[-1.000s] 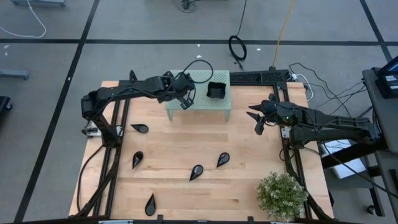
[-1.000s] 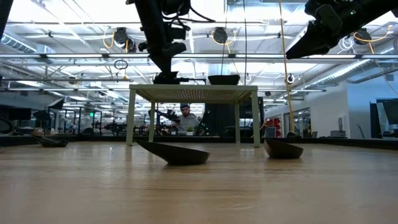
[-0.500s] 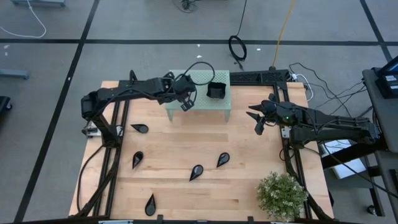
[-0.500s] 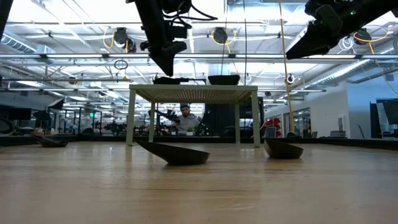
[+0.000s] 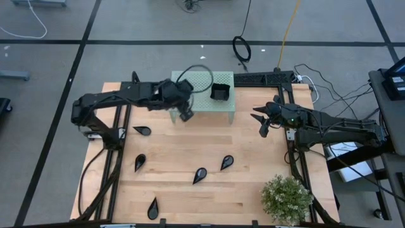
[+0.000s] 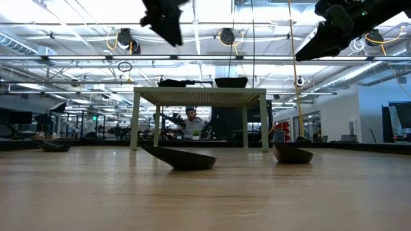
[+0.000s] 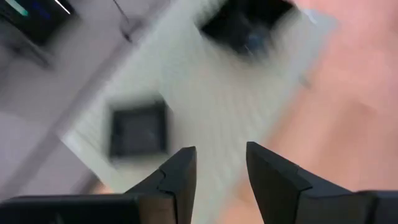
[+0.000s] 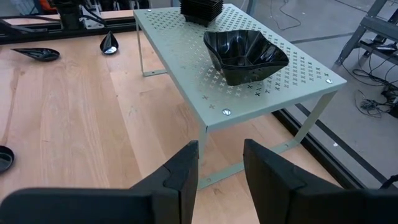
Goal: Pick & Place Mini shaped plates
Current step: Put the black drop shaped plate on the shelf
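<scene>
On green stand (image 5: pixel 218 106), wavy plate (image 5: pixel 219 92), square plates (image 8: pixel 200 9) stacked.

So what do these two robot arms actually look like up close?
Both are dark, nearly black jointed arms. The left arm carries a loose black cable loop near its wrist; the right arm shows a small green light. Each ends in a gripper, the left gripper and the right gripper, with two blunt, dark, wedge-shaped fingers.

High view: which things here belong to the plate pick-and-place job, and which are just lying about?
Job:
- teardrop plates on the table
- wavy-edged plate on the green stand
- square plates on the stand
- left gripper, jaws open and empty

Lying about:
- potted plant
- coiled cable on the floor
</scene>
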You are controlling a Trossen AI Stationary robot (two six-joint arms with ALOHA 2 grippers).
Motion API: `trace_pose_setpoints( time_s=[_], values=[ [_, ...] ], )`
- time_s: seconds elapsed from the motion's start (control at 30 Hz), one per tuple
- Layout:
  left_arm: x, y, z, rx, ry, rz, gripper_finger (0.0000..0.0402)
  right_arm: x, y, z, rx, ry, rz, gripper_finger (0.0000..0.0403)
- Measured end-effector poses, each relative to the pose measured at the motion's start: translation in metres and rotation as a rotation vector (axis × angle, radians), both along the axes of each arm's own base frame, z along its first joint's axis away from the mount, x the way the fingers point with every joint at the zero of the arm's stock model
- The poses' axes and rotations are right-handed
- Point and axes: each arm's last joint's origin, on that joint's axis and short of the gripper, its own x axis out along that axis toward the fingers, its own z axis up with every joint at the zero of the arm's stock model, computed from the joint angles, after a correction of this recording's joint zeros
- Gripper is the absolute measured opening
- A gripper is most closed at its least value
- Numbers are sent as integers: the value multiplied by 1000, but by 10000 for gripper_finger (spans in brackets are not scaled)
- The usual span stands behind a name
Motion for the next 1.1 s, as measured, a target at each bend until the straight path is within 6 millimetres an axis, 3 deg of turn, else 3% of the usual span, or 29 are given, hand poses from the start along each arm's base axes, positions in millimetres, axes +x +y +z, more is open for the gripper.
trace_pose_setpoints(
  time_s=[0.2, 0.33, 0.53, 0.7, 0.83, 1.1],
  values=[
    [-38, -39, -8, -433, 177, 137, 145, 0, 0, 0, 0, -1, -1, 116],
    [-49, -67, -26, -562, 331, 198, 145, 0, 0, 0, 0, -2, 0, 116],
    [-33, -109, -75, -696, 266, 86, 145, 1, 0, 0, 0, -2, 0, 116],
    [-10, -139, -110, -837, -38, 17, 145, 1, 0, 0, 0, -1, 0, 116],
    [4, -153, -133, -904, -249, 91, 145, 1, 0, 0, 0, 0, 0, 116],
    [26, -174, -188, -951, -187, 162, 145, 1, 0, -1, 4, 6, 8, 116]
  ],
)
